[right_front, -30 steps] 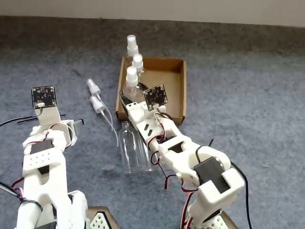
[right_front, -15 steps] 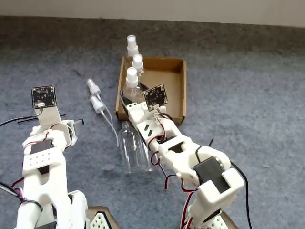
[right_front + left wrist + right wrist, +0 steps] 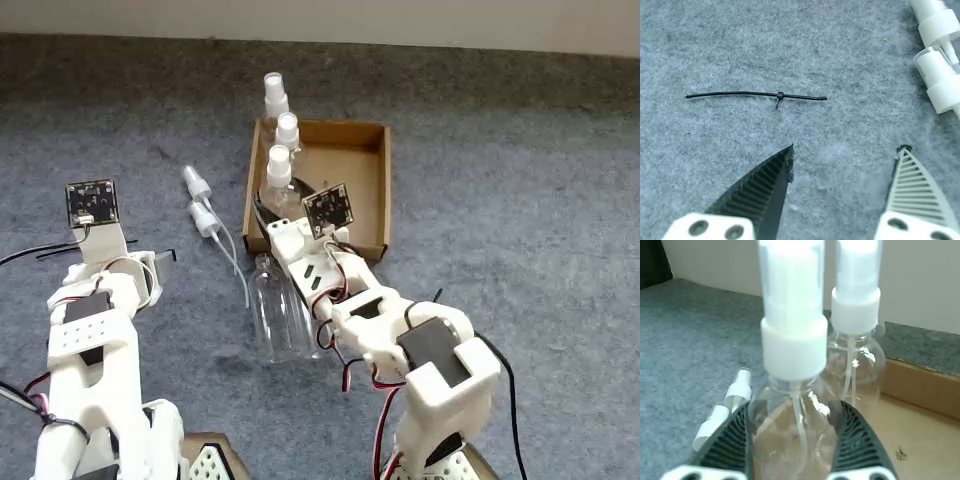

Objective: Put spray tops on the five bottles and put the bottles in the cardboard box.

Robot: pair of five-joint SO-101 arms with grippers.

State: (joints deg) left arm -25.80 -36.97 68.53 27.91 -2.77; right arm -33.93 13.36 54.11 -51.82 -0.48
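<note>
Right claw [image 3: 792,415] clamped round a capped bottle [image 3: 792,355], upright at the cardboard box [image 3: 345,180] corner nearest the arms, just beside a second capped bottle [image 3: 855,355]. Best move, prob.: set it flat on the box floor w/o knocking its neighbour, then let go. Left claw [image 3: 846,147] gapes wide over the bench [image 3: 740,45], holding nothing.

A grey, felt-like fabric surface [image 3: 520,170] spreads across the whole scene. On it lies a thin black plastic cable tie [image 3: 777,95], stretched nearly straight, with a small locking head near its middle and one end bent slightly. A pale, plain wall [image 3: 420,18] borders the surface's far edge.
</note>
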